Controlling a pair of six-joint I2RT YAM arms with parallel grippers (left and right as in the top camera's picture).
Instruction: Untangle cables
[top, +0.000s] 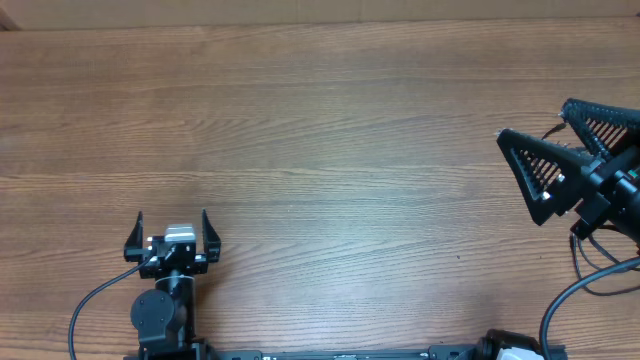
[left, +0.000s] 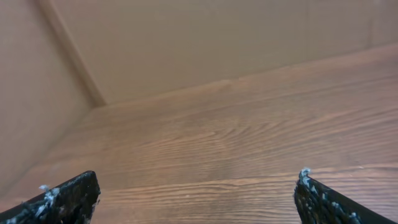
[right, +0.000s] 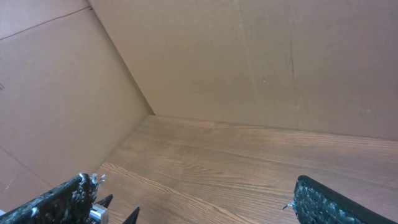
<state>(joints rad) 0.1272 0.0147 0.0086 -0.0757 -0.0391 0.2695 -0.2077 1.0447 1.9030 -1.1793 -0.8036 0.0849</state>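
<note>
Thin dark task cables show at the right edge of the overhead view, by my right gripper. My left gripper (top: 172, 214) sits low at the table's front left, open and empty, with bare wood between its fingers in the left wrist view (left: 198, 183). My right gripper (top: 533, 120) is at the right edge, raised and tilted, open wide and empty. In the right wrist view (right: 196, 190) it looks across bare wood, and the left gripper's fingertips (right: 118, 213) show at the bottom left.
The wooden table (top: 320, 130) fills the overhead view. Brown cardboard walls (right: 249, 56) stand along its far and left sides. Thicker black arm wires (top: 590, 268) loop at the front right beside the right arm, and one (top: 90, 305) curves by the left arm's base.
</note>
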